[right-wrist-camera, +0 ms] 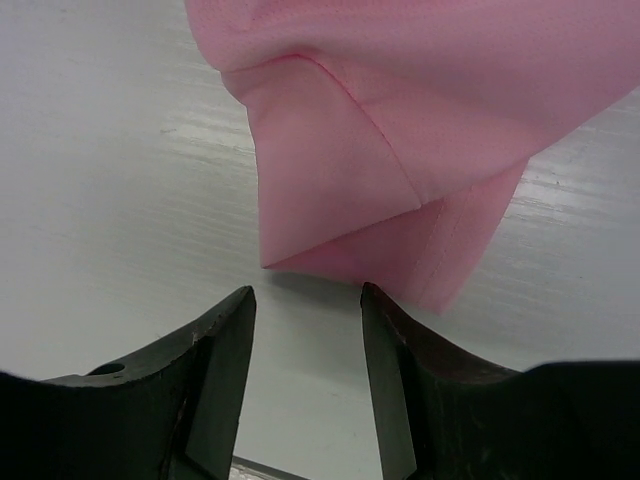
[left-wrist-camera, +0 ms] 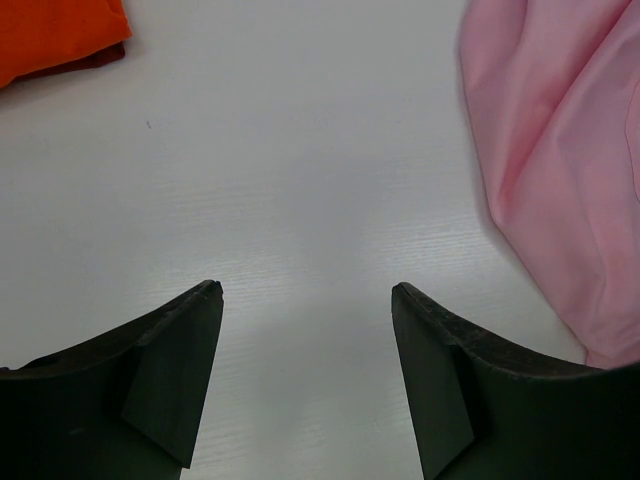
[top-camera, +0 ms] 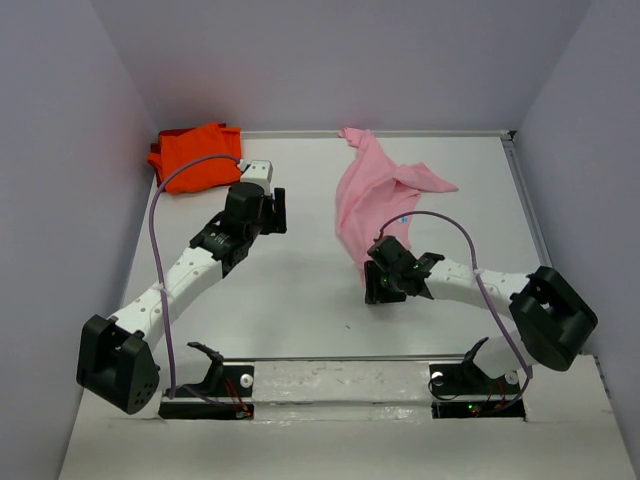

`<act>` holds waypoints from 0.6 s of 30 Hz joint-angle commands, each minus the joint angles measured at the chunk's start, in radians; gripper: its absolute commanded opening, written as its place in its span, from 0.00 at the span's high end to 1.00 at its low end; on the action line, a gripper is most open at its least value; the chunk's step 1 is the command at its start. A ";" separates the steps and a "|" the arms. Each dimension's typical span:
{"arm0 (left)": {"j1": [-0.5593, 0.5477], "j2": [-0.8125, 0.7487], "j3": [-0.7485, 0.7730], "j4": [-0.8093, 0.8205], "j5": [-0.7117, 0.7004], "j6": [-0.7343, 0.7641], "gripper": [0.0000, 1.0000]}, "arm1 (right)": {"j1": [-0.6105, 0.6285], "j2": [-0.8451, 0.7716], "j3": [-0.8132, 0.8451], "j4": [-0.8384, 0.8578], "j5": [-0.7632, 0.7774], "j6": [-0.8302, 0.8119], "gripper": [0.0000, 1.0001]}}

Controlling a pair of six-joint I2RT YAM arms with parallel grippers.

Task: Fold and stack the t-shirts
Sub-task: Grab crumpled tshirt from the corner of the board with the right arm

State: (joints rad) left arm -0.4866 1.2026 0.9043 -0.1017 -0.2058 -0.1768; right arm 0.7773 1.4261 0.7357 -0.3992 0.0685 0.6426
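Left gripper [left-wrist-camera: 307,290]: the fingers [left-wrist-camera: 170,370] are spread wide and hold nothing. Only the bare white table [top-camera: 300,300] shows between them, and neither finger touches cloth. In the left wrist view, the pink t-shirt [left-wrist-camera: 560,180] lies ahead and to the right of the fingertips. An edge of the orange t-shirt [left-wrist-camera: 50,35] shows at the far left, well apart from them.

Right gripper [right-wrist-camera: 306,292]: the fingers [right-wrist-camera: 215,370] are parted to a moderate gap, narrower than on the left gripper. Nothing is between them. A folded, stitched hem corner of the pink t-shirt lies on the table just beyond the fingertips, in line with the gap and not gripped.

Location of garments, top view: the pink t-shirt lies crumpled in a long strip, running from the far edge of the table at centre down to the right gripper. The orange t-shirt lies folded in the far left corner, beside the left wall and beyond the left gripper.
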 commanded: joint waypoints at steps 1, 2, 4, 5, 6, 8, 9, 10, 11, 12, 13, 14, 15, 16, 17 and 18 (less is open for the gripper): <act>0.005 -0.020 0.035 0.019 0.005 0.008 0.22 | 0.019 0.034 -0.015 0.082 0.001 0.015 0.48; 0.005 -0.020 0.035 0.017 0.006 0.008 0.22 | 0.019 0.043 -0.015 0.088 0.001 0.015 0.48; 0.005 -0.020 0.035 0.019 0.008 0.007 0.22 | 0.019 0.068 -0.006 0.095 0.004 0.014 0.48; 0.005 -0.020 0.036 0.019 0.009 0.007 0.22 | 0.019 0.074 -0.002 0.099 0.004 0.011 0.48; 0.005 -0.020 0.036 0.019 0.009 0.008 0.22 | 0.019 0.080 0.005 0.097 0.004 0.008 0.49; 0.005 -0.020 0.035 0.019 0.009 0.007 0.22 | 0.030 0.082 0.022 0.096 -0.002 0.005 0.49; 0.005 -0.020 0.035 0.019 0.009 0.007 0.22 | 0.030 0.076 0.030 0.092 -0.004 0.005 0.49; 0.005 -0.020 0.035 0.017 0.009 0.008 0.22 | 0.030 0.071 0.034 0.092 -0.004 0.005 0.49; 0.003 -0.020 0.035 0.019 0.008 0.008 0.22 | 0.030 0.066 0.048 0.088 -0.006 0.000 0.49; 0.005 -0.020 0.035 0.019 0.008 0.010 0.22 | 0.030 0.068 0.060 0.077 -0.007 -0.001 0.49; 0.005 -0.020 0.036 0.019 0.008 0.008 0.22 | 0.030 0.069 0.070 0.069 -0.003 -0.003 0.49; 0.005 -0.020 0.036 0.019 0.008 0.008 0.22 | 0.030 0.068 0.079 0.060 -0.004 -0.004 0.49; 0.005 -0.020 0.036 0.019 0.006 0.010 0.22 | 0.039 0.068 0.089 0.060 -0.001 -0.004 0.49; 0.003 -0.021 0.035 0.019 0.008 0.008 0.22 | 0.039 0.068 0.093 0.060 -0.001 -0.004 0.49; 0.005 -0.021 0.035 0.017 0.008 0.008 0.22 | 0.039 0.069 0.099 0.056 -0.002 -0.007 0.49; 0.005 -0.020 0.035 0.019 0.006 0.008 0.22 | 0.039 0.074 0.108 0.051 0.002 -0.008 0.49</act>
State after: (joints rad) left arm -0.4866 1.2026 0.9043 -0.1017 -0.1993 -0.1768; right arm 0.8013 1.4937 0.7837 -0.3401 0.0666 0.6441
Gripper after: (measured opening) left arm 0.778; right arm 0.513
